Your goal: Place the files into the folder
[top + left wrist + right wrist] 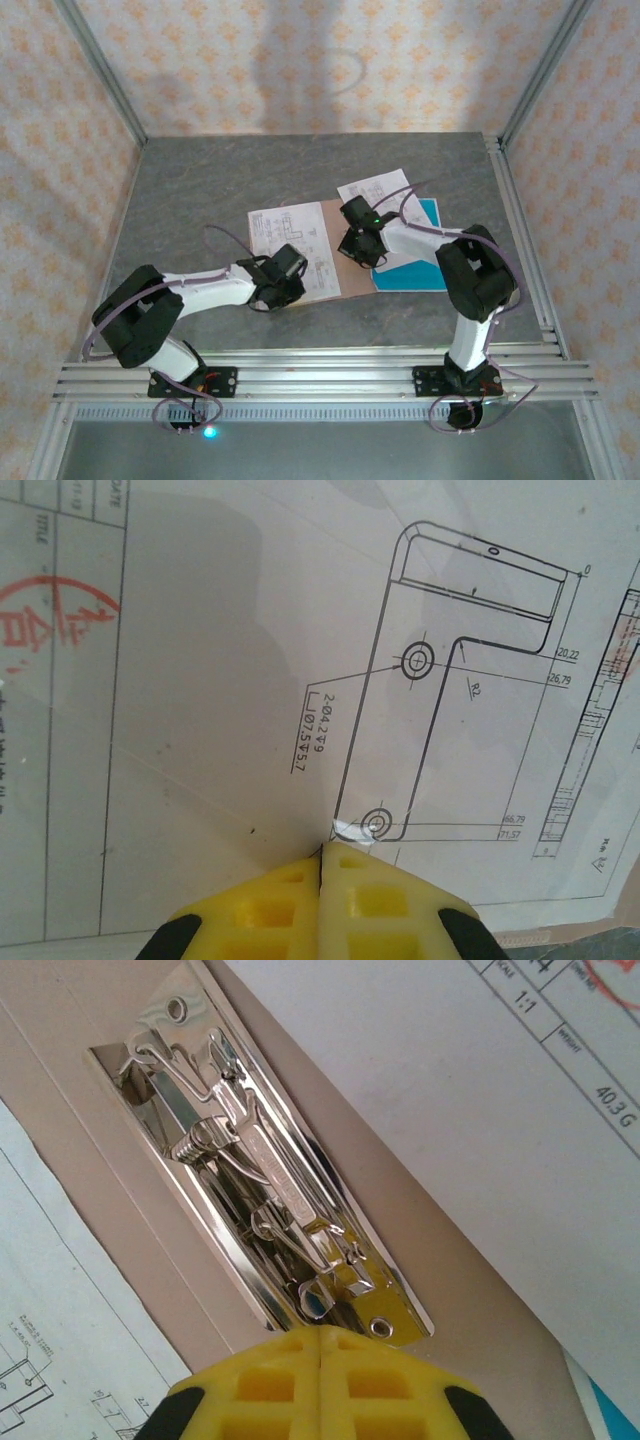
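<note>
Pressure squarely on the folder's (pixel 60 1080) spring clip (pixel 265 1175) seems wise; right gripper (pixel 320 1332) and left gripper (pixel 322 850) both clenched shut.

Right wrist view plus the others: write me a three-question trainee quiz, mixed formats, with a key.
1. Fill in: the metal fastener is mounted on the ___.
2. True or false: the right tool is open.
3. The left tool tip rests on: A the fastener, B a printed sheet, C the right tool.
Key: 1 folder; 2 false; 3 B.
</note>
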Available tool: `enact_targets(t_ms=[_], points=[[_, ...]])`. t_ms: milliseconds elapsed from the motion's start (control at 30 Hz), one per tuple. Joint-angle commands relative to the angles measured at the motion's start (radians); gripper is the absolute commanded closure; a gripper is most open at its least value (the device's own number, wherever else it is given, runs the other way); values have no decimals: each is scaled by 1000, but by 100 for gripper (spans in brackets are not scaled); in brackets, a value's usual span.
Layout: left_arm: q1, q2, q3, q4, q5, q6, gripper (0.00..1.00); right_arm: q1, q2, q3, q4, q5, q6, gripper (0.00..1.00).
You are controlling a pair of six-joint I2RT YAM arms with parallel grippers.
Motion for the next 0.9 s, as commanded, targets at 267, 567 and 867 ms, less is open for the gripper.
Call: enact_targets(t_ms=[267,567,867], points=[[71,4,-151,-45,-15,-79,100,-55,98,-69,-131,114,-13,98],[84,-16,-154,-63,-22,-83,100,-63,88,-69,-152,156,-29,100],[87,-13,-161,-46,-19,-92,100,-46,-53,-11,-172,217,-132,100]])
